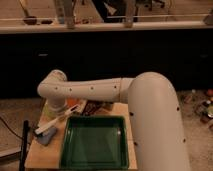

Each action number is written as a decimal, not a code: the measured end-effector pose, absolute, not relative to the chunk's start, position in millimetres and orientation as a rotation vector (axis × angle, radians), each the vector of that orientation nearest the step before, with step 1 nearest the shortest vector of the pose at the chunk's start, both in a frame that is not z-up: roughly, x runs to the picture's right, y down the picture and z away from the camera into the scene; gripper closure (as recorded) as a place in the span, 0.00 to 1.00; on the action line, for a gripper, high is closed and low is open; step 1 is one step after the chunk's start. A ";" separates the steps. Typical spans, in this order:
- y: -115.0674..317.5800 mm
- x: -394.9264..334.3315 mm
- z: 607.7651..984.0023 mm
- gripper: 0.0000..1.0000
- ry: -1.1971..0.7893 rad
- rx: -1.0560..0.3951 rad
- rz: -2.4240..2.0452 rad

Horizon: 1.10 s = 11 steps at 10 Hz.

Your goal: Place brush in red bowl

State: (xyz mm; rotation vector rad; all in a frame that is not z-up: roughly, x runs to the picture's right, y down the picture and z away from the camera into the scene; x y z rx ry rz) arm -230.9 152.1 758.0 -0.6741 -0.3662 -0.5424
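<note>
The cream-white hand of my gripper is slanted over the left part of the wooden table (37, 156). Its lower end is above a blue-grey object (47, 137) and its upper end is near the arm's wrist. My gripper (64, 111) is at the end of the white arm (90, 90), low over the table's back left, its white hand showing on both sides of the wrist. An orange-red patch (73, 103) just behind it looks like the red bowl's rim; the rest of the bowl is hidden by the arm.
A large green tray (93, 143) fills the middle front of the table. A pale green cup-like thing (48, 110) stands at the back left. Dark small items (97, 106) sit behind the tray. A dark counter runs along the back.
</note>
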 end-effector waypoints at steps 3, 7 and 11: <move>127.0 -186.1 783.7 1.00 -0.317 -0.662 -0.474; 106.7 -167.4 808.1 1.00 -0.308 -0.616 -0.378; 82.7 -167.7 824.4 1.00 -0.315 -0.562 -0.330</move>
